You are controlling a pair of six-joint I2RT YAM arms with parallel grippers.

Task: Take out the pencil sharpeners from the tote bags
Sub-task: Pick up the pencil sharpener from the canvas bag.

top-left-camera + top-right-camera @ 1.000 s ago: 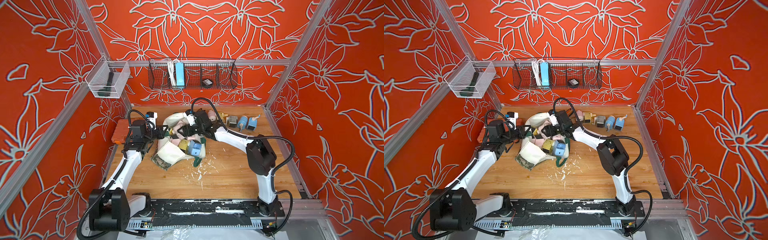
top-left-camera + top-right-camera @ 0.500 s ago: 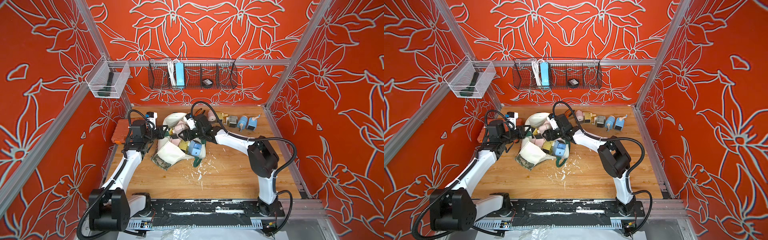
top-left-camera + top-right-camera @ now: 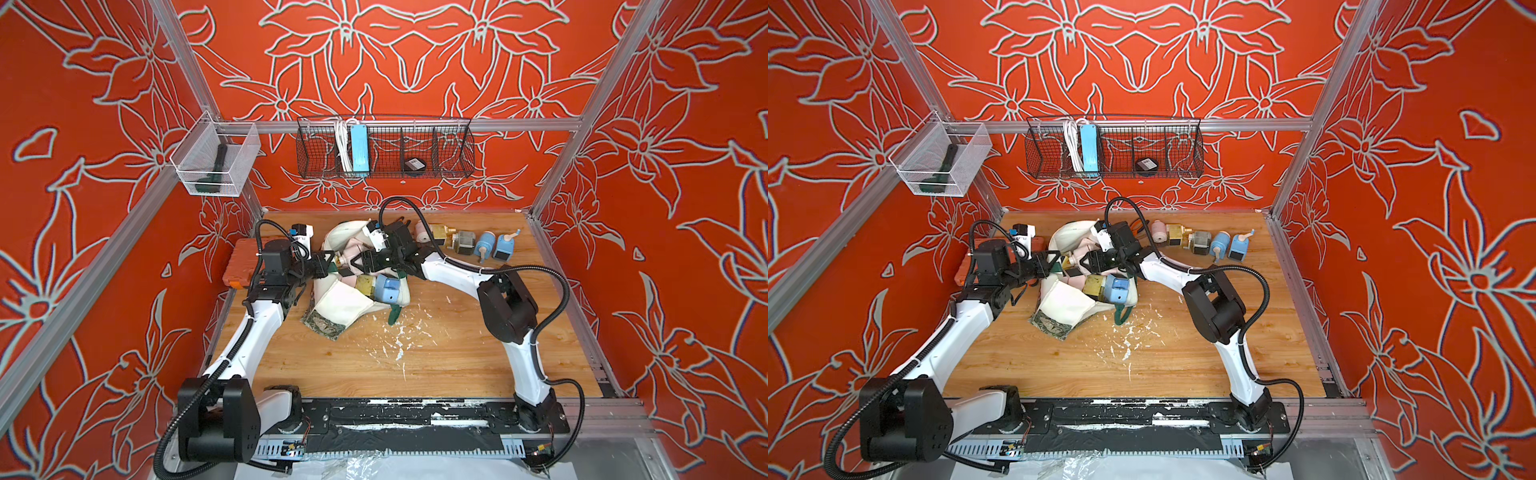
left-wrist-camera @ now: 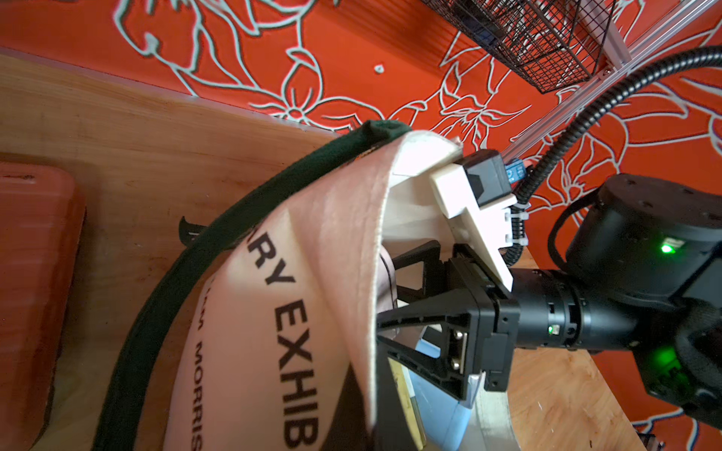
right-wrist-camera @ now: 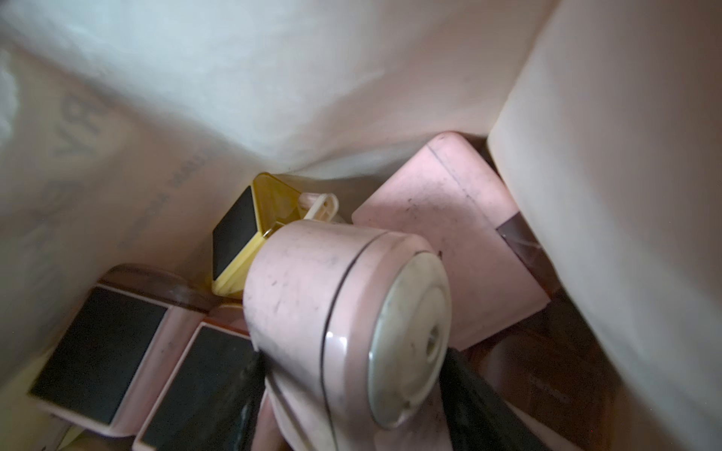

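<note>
The cream tote bag (image 3: 345,299) with black lettering (image 4: 293,320) lies crumpled mid-table. My left gripper (image 3: 330,262) is shut on its rim and holds the mouth up. My right gripper (image 3: 353,264) reaches inside, and in the right wrist view the right gripper (image 5: 355,375) has a finger against each side of a pink pencil sharpener (image 5: 312,296). Under that one lie a yellow sharpener (image 5: 242,234) and more pink sharpeners (image 5: 97,351). A blue sharpener (image 3: 386,289) and a yellow one (image 3: 365,284) show at the bag's mouth. Several sharpeners (image 3: 465,243) stand in a row at the back right.
An orange tool case (image 3: 243,266) lies by the left wall, behind my left arm. A wire basket (image 3: 384,149) and a clear bin (image 3: 214,160) hang on the walls. White flakes (image 3: 399,332) are scattered on the wooden table in front of the bag.
My right gripper has barely moved inside the bag. The left arm has stayed where it was, still holding the rim.
</note>
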